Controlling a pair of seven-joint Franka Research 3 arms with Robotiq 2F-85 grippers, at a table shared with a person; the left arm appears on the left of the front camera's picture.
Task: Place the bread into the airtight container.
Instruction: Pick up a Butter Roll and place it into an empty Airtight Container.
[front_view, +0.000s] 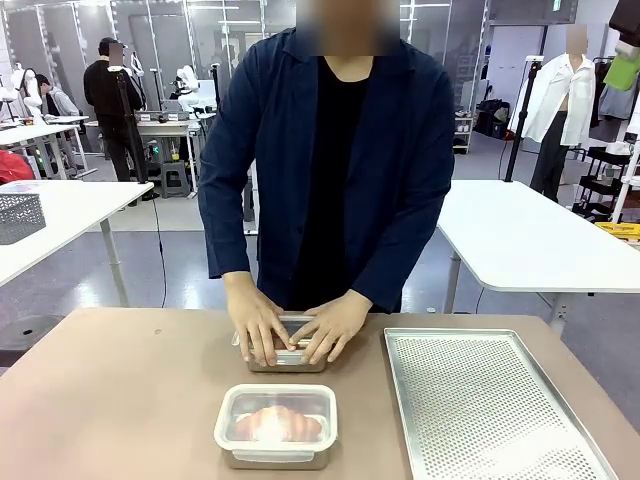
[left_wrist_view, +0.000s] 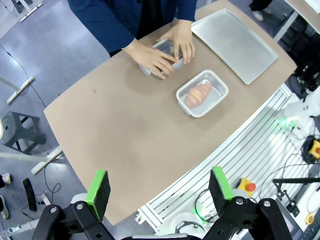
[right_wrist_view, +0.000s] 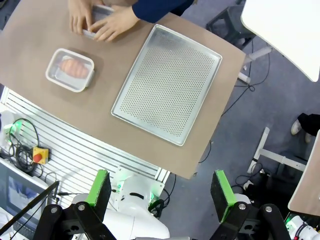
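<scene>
Both robot hands, left hand (left_wrist_view: 159, 192) and right hand (right_wrist_view: 161, 192), hung open high above the table (left_wrist_view: 115, 130); far below them, bread (left_wrist_view: 198, 93) lay inside the lidded container (left_wrist_view: 218, 81).

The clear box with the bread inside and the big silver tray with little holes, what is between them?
Nothing: in the front view, only bare brown table lies between the lidded clear container holding bread and the perforated metal tray.

A golden-brown bread roll (front_view: 277, 423) lies flat inside a rectangular airtight container (front_view: 225, 437) with its clear lid shut, at the front view's lower centre, on the table.
</scene>
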